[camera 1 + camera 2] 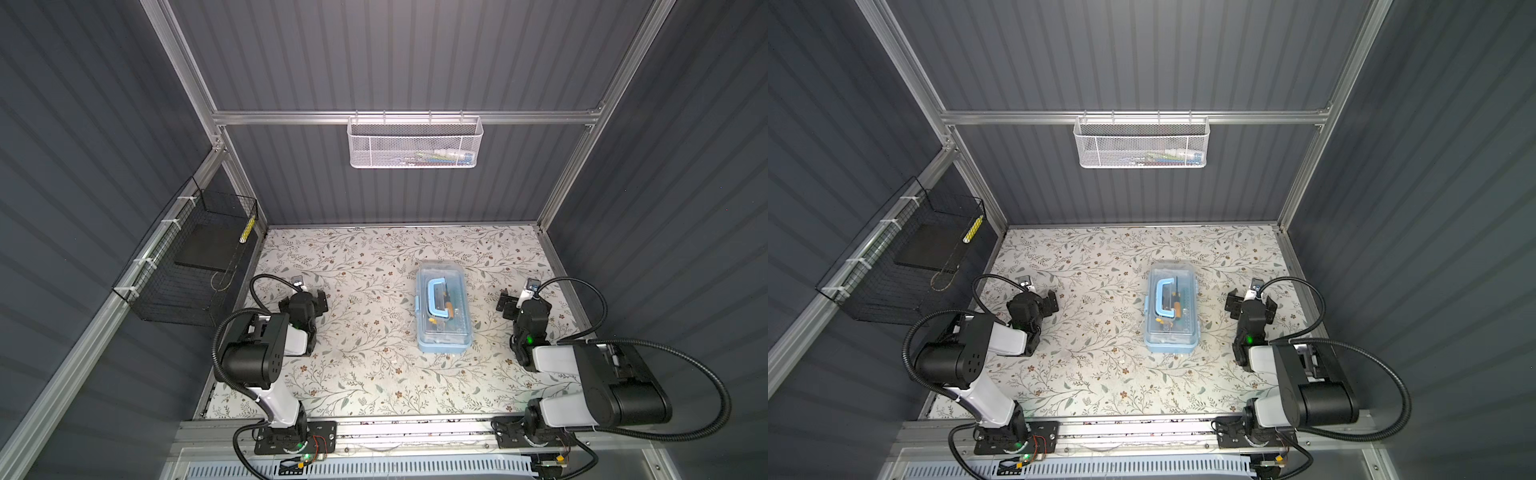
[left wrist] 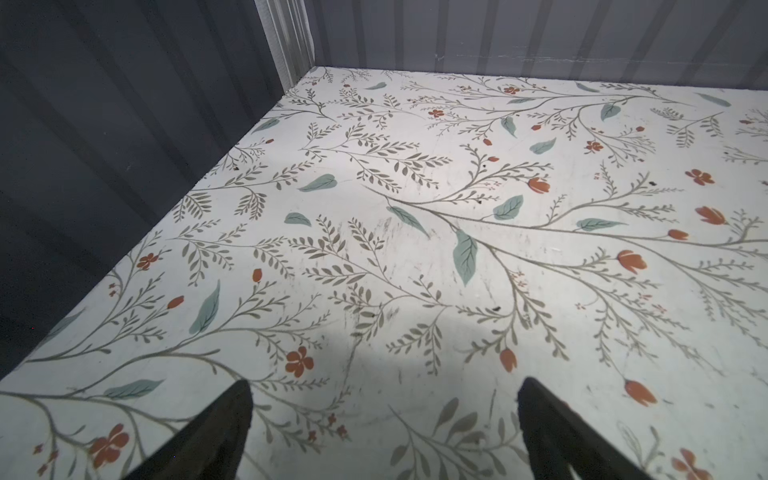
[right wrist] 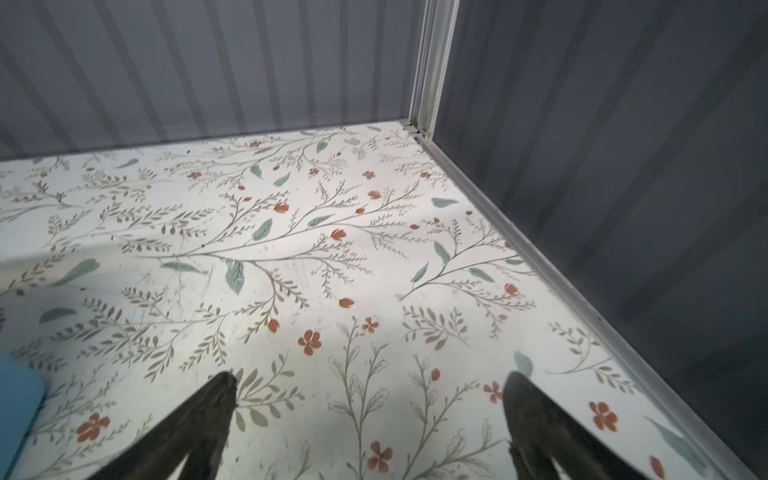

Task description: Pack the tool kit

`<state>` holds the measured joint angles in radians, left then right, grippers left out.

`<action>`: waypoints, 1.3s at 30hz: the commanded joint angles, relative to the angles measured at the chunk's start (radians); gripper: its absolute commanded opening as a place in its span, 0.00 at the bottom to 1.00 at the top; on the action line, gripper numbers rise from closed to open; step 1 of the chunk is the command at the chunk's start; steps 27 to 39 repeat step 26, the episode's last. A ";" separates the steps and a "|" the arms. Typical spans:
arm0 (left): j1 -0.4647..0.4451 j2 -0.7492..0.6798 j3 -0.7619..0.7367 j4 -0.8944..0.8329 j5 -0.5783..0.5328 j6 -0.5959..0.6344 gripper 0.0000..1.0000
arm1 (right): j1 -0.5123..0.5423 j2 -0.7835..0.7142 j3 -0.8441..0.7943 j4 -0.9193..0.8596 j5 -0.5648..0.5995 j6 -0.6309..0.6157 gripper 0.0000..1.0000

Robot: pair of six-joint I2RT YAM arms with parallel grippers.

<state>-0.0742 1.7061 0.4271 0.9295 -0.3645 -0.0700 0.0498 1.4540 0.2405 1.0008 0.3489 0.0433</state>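
Observation:
The tool kit (image 1: 444,309) (image 1: 1172,309) is a light-blue box with a clear lid, shut, lying mid-table in both top views. Its blue arched handle (image 1: 435,299) lies flat on the lid, and a yellow-black screwdriver (image 1: 448,306) shows through the lid. My left gripper (image 1: 304,297) (image 2: 385,384) stands open over bare table, well to the left of the box. My right gripper (image 1: 524,299) (image 3: 370,376) is open too, just right of the box, with nothing between its fingers. A blue corner of the box (image 3: 16,407) shows at the edge of the right wrist view.
A white mesh basket (image 1: 414,143) hangs on the back rail with small items inside. A black wire basket (image 1: 195,266) is fixed to the left wall and holds a yellow-black item (image 1: 248,230). The floral table (image 1: 374,374) is walled on three sides.

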 commanded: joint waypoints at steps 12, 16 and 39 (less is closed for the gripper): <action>-0.007 0.006 0.015 0.031 0.000 0.022 1.00 | -0.068 0.004 0.067 0.005 -0.166 0.021 0.99; -0.007 0.006 0.015 0.031 0.001 0.022 1.00 | -0.075 0.006 0.075 -0.004 -0.183 0.024 0.99; -0.008 0.006 0.015 0.031 0.000 0.022 1.00 | -0.085 0.006 0.074 -0.004 -0.223 0.020 0.99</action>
